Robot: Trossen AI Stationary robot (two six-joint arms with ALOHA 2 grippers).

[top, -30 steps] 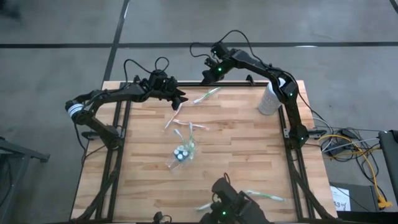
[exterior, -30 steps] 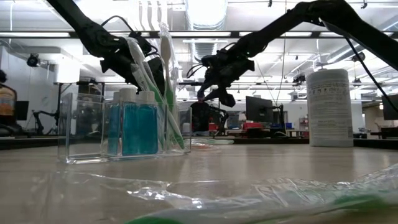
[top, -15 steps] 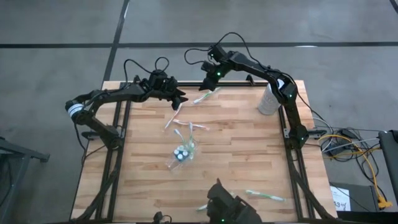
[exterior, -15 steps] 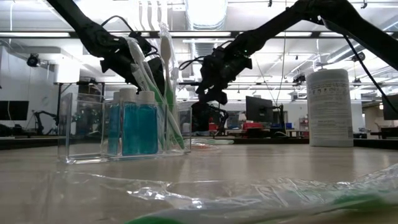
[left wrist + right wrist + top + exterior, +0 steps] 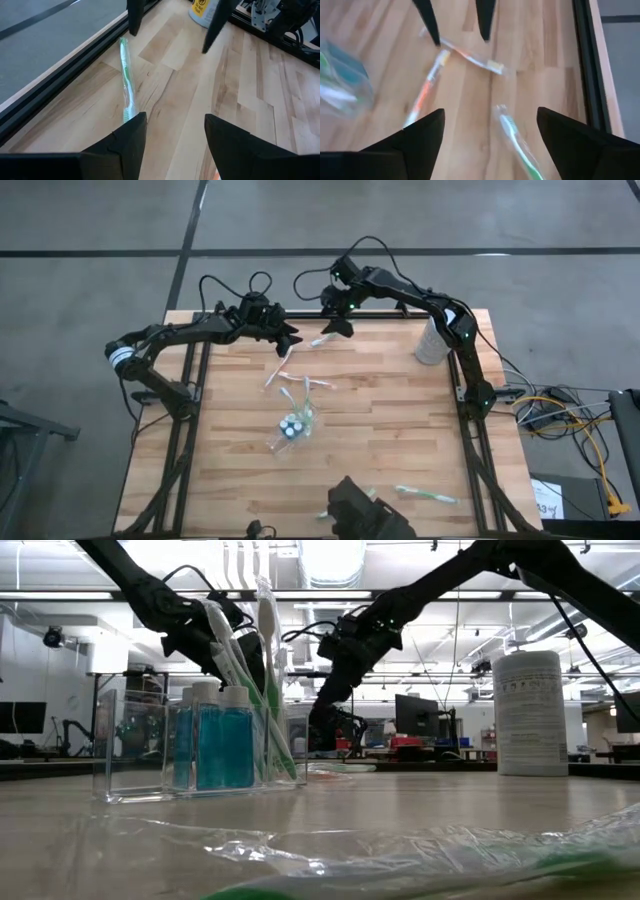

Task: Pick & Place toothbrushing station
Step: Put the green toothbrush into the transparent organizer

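Fingers of your right gripper (image 5: 338, 326) stand spread and empty, just above the green wrapped toothbrush (image 5: 321, 339) at the table's (image 5: 400, 430) far edge. Your left gripper (image 5: 291, 338), likewise released, hovers just beside it.

— How many toothbrushes lie loose on the tabletop (image 5: 380, 420)?

— Five, as far as the high view shows. There is a far green toothbrush (image 5: 322, 340), an orange toothbrush (image 5: 274, 373), a second orange toothbrush (image 5: 318, 383), a near green toothbrush (image 5: 425, 495) and a last toothbrush (image 5: 323, 515) that is half hidden at the near edge.

— And standing up?

— Two. A slanted toothbrush (image 5: 222, 640) and an upright toothbrush (image 5: 267, 630) share one clear holder (image 5: 130, 740).

— Bottles?

— The low view shows three blue ones with white caps: left bottle (image 5: 184, 745), middle bottle (image 5: 208, 740) and right bottle (image 5: 237, 745).

— Anything else?

— One white canister (image 5: 431, 340). Two arms, one claw each: left claw (image 5: 293, 338) and right claw (image 5: 338, 327).
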